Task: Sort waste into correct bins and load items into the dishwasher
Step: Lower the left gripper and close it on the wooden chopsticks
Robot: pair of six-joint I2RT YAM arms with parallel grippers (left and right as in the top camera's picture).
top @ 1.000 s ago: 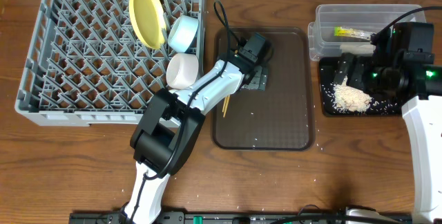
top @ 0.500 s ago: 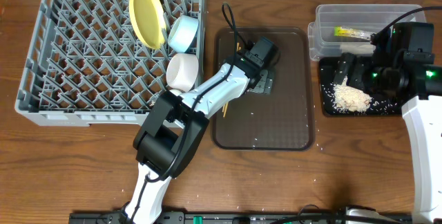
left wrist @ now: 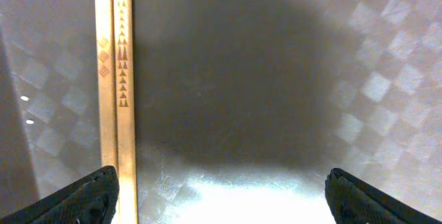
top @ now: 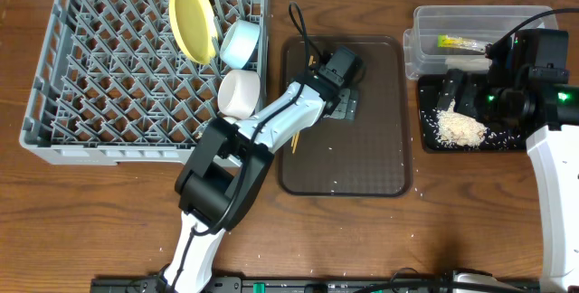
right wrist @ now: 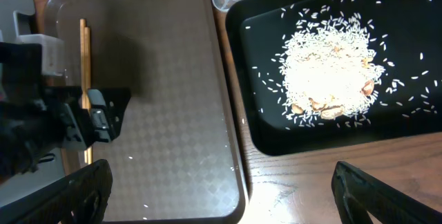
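After the left pincer (left wrist: 222, 200) shifted slightly rightward over the tray (top: 362, 148), it hangs wide open, empty, by the chopsticks (left wrist: 115, 79), which are not yet loaded; the right pincer (right wrist: 221, 196) is open and empty.

Robot lab — wooden table (top: 81, 225), dish rack (top: 118, 76)

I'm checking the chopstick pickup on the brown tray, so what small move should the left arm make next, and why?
Probably slide the left gripper sideways toward the chopsticks before lowering. It is open above the brown tray, but the pair runs along one fingertip rather than midway between the two, so closing now would likely miss.
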